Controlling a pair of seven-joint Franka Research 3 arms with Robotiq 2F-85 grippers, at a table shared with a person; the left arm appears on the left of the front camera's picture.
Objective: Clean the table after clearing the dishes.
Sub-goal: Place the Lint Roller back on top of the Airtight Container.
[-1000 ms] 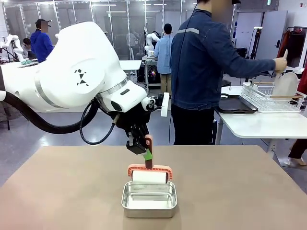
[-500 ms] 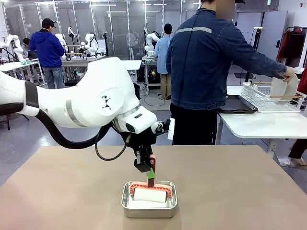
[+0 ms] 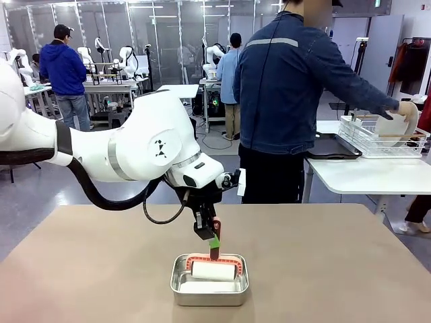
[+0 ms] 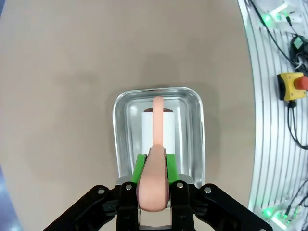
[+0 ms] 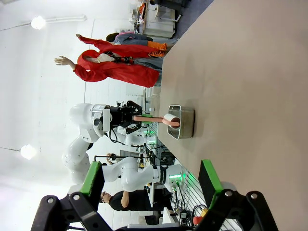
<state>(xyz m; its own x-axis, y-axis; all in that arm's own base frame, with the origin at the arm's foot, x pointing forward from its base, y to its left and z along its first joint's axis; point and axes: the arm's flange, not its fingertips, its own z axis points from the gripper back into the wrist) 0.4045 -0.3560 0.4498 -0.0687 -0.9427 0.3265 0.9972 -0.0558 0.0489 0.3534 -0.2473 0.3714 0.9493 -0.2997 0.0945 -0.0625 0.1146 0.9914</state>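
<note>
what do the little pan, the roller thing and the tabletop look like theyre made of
Pan: apparently stainless steel, shiny, mirror-like walls. Roller: salmon-pink frame and handle, probably plastic, smooth; its white drum could be paper or foam, hard to tell. Table: matte tan top, likely laminate, no glare.

Fig.: bench (image 3: 350,269) w/ pan (image 3: 209,288) at centre, near the robot's edge. Roller (image 3: 214,270) lies in pan, handle rising to left gripper (image 3: 213,239) directly above, jaws clamped on it. Person (image 3: 289,101) stands behind bench, turned toward side bench (image 3: 370,176) at right rear; dish rack (image 3: 380,138) on it, plate (image 3: 395,122) in rack. Right gripper (image 5: 151,185) over bench, well apart from pan.
</note>
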